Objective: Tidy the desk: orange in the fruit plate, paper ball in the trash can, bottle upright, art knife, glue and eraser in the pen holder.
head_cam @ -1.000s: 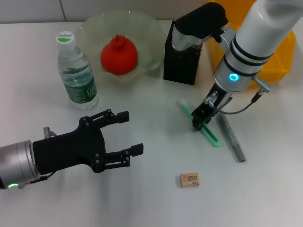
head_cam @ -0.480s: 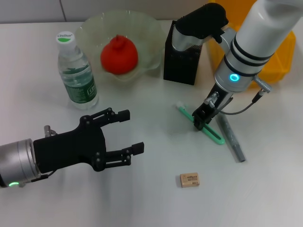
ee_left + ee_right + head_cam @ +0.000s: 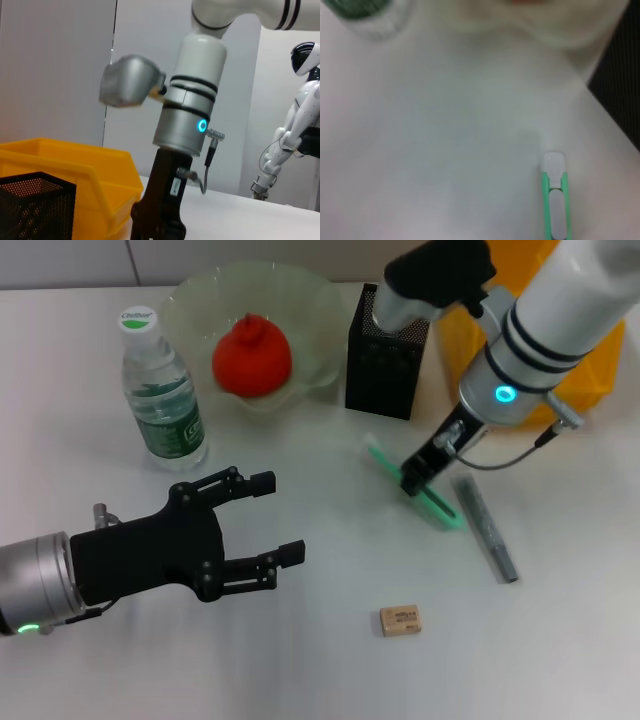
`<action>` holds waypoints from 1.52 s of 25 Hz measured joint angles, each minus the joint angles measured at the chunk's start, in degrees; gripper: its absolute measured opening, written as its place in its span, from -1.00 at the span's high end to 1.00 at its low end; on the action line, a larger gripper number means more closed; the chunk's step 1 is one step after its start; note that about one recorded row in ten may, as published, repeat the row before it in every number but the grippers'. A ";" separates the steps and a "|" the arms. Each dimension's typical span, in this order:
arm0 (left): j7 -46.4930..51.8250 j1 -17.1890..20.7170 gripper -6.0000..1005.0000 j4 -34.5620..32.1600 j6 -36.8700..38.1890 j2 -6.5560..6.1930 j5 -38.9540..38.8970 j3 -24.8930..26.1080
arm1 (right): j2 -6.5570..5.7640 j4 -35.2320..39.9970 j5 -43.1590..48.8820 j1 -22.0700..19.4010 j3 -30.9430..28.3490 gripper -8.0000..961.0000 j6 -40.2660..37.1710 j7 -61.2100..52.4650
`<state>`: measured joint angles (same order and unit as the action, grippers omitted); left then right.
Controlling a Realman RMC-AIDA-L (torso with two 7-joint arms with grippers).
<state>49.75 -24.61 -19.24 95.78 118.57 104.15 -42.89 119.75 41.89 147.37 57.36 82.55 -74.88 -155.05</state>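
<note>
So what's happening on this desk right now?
The right gripper is closed on the green art knife, apparently lifting one end off the table. The left gripper hovers open, holding nothing. The orange sits in the fruit plate, the bottle stands upright, and the eraser and grey glue stick lie loose.

- Right hand (image 3: 415, 478) covers mid part of green knife (image 3: 436, 504); its grip can't be seen.
- Yellow bin (image 3: 590, 360) mostly behind right arm, cut by frame edge.
- Eraser (image 3: 400, 620) label too small to read.
- Bottle (image 3: 367, 15) blurred, cut off in right wrist view.
</note>
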 joint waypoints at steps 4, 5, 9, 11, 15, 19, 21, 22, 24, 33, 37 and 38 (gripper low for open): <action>0.01 0.00 -0.69 0.00 0.11 -0.01 0.00 0.05 | -0.44 10.17 -8.16 -7.36 -1.39 0.61 -0.96 8.54; 0.01 0.02 -0.69 0.00 0.12 -0.01 0.00 0.07 | -0.44 10.17 -8.16 -7.36 -1.39 0.61 -0.96 8.54; 0.07 0.12 -0.69 0.00 0.12 -0.01 0.00 0.09 | -0.52 18.16 -18.41 -17.01 -4.75 0.61 -0.22 22.37; 0.09 0.38 -0.69 0.00 0.12 0.00 0.00 0.09 | -0.52 18.98 -21.37 -18.88 -5.76 0.61 0.09 25.83; 0.29 0.51 -0.69 -0.01 0.12 -0.03 -0.01 0.09 | -0.50 17.25 -38.24 -25.43 -12.80 0.61 0.58 44.43; 0.26 0.84 -0.69 0.00 0.13 -0.08 0.00 0.09 | -0.54 10.10 -50.31 -26.98 -18.76 0.61 0.46 57.33; 0.23 0.86 -0.69 -0.01 0.15 -0.09 0.00 0.07 | -0.55 8.00 -52.83 -27.02 -19.93 0.61 0.52 60.33; 0.23 0.87 -0.69 -0.01 0.17 -0.09 0.00 0.05 | -0.55 5.77 -55.79 -26.99 -20.98 0.61 0.74 63.45; 0.18 0.90 -0.69 0.00 0.47 -0.09 0.00 -0.04 | -0.54 1.84 -60.93 -26.72 -22.11 0.61 1.27 68.50; 0.15 1.08 -0.69 0.00 1.18 -0.10 0.00 0.03 | -0.36 -8.51 -72.25 -23.74 -22.84 0.61 8.37 80.36; 0.13 1.27 -0.69 0.00 1.37 -0.09 -0.01 0.09 | -0.30 -12.37 -74.84 -21.79 -22.62 0.61 11.50 84.15; 0.12 1.33 -0.69 -0.01 1.40 -0.09 0.00 0.09 | -0.30 -13.00 -75.02 -21.38 -22.57 0.61 11.95 84.67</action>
<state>49.86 -23.28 -19.25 97.18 118.47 104.15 -42.80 119.44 28.89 72.36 35.97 59.98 -62.93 -70.39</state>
